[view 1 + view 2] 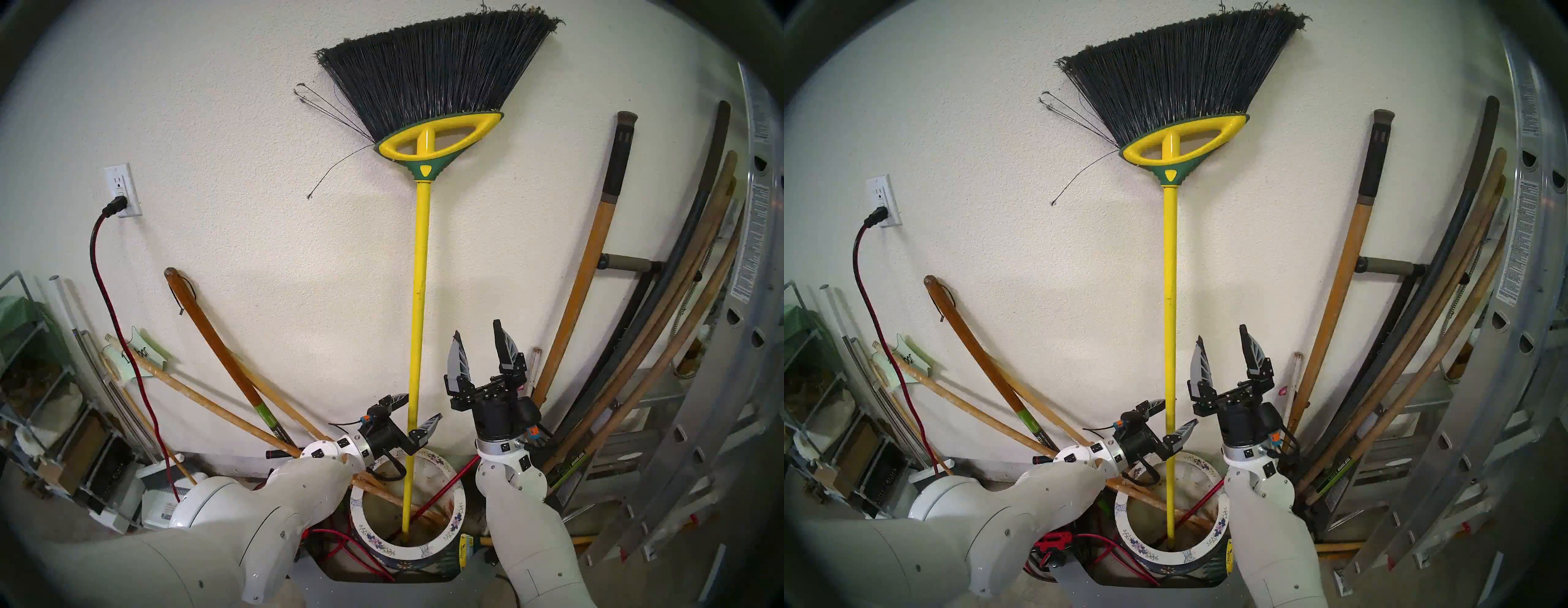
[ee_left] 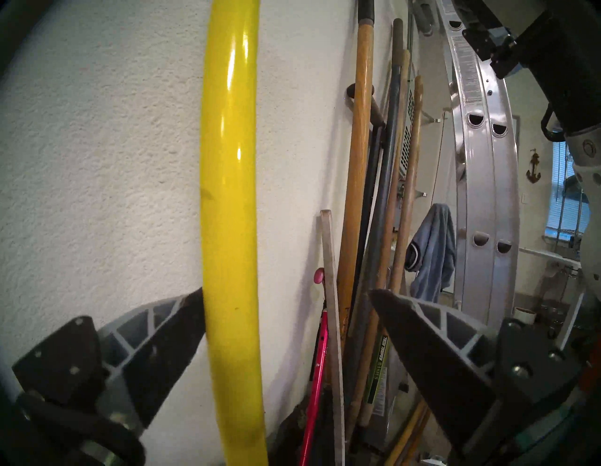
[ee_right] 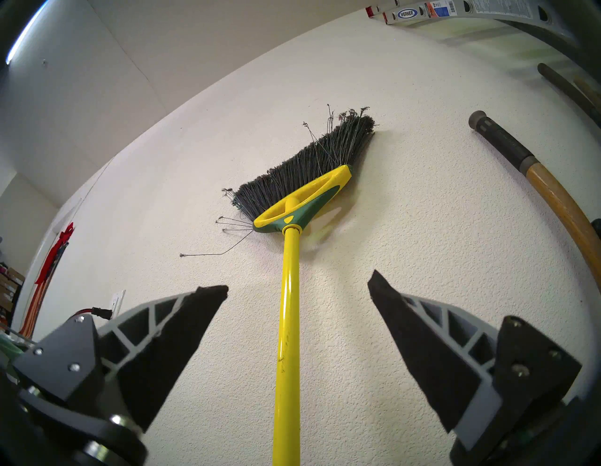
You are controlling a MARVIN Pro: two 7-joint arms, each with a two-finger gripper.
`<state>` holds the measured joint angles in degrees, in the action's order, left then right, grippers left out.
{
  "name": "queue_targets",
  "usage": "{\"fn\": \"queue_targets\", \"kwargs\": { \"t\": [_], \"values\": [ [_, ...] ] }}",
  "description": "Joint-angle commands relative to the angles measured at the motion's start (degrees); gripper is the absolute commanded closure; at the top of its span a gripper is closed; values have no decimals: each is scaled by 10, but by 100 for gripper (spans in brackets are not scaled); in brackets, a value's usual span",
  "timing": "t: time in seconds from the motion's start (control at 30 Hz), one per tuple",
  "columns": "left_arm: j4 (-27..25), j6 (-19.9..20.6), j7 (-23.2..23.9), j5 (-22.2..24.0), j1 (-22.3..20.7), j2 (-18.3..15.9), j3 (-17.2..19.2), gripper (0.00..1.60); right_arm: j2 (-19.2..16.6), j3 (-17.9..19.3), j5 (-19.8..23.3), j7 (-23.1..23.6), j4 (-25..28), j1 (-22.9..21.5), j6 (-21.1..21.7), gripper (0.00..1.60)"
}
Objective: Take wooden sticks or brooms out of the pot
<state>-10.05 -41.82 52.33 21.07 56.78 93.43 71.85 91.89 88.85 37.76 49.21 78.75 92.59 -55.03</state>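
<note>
Broom (image 1: 418,271) pole sits between your released left tool (image 1: 418,414), low centre; clench squarely, then lift straight out of pot (image 1: 460,505); right tool (image 1: 481,352) hangs released.

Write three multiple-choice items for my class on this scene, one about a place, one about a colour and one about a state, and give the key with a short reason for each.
1. Where does the lower end of the broom stand?
A. inside the pot
B. on the ladder
C. on the floor beside the outlet

2. What colour are the broom's bristles?
A. red
B. white
C. black

3. How is the left gripper placed?
A. shut tight on a brown pole
B. open, its fingers on either side of the yellow pole
C. resting inside the pot

Key: 1 A, the pole runs down into the pot's mouth. 2 C, the fan against the wall is black. 3 B, the left wrist view shows a gap on one side of the pole.
</note>
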Motion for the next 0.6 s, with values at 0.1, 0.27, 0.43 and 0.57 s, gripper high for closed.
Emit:
{"fn": "queue_targets", "kwargs": {
  "t": [0.1,0.27,0.43,0.57],
  "values": [
    [21,4,-20,-14,0,27,-14,0,0,0,0,0,1,1,0,0],
    [31,8,-33,-22,7,30,-21,0,0,0,0,0,0,1,0,0],
    [35,14,-50,-27,13,28,-25,0,0,0,0,0,0,0,0,0],
    [38,24,-65,-31,14,23,-28,85,0,0,0,0,0,0,0,0]
  ]
}}
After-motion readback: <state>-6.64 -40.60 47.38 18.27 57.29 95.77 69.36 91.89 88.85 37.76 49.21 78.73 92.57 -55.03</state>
